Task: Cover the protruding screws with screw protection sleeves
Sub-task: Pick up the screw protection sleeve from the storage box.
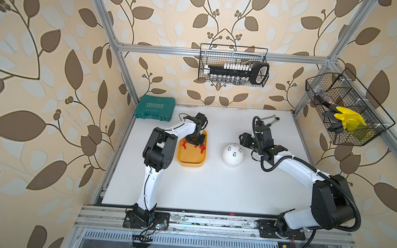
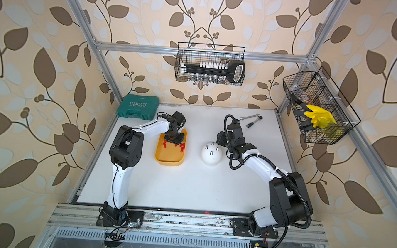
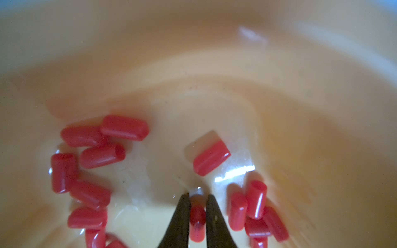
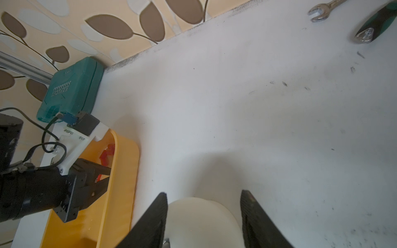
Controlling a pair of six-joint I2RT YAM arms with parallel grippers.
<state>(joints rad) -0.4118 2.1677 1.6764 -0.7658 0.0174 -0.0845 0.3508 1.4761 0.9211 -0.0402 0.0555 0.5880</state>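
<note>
The left arm [image 1: 183, 128] folds high at the elbow and drops its wrist straight down into the yellow tray [image 1: 190, 160], near the white dome [image 1: 232, 158] on its left-arm side. Only the left wrist view shows the detail: the left gripper [image 3: 197, 198] is narrow but still part open around one red sleeve [image 3: 197, 225], with loose sleeves [image 3: 124, 127] scattered around. In both top views four protruding screws [image 1: 234, 154] stand uncovered on the dome. The right arm [image 1: 294, 165] reaches in low, and the right gripper [image 4: 204, 193] spreads wide, jaws flanking the dome. Beyond the dome lie wrenches [image 2: 248, 117] and, farther toward the left-arm side, a green case [image 1: 154, 107].
</note>
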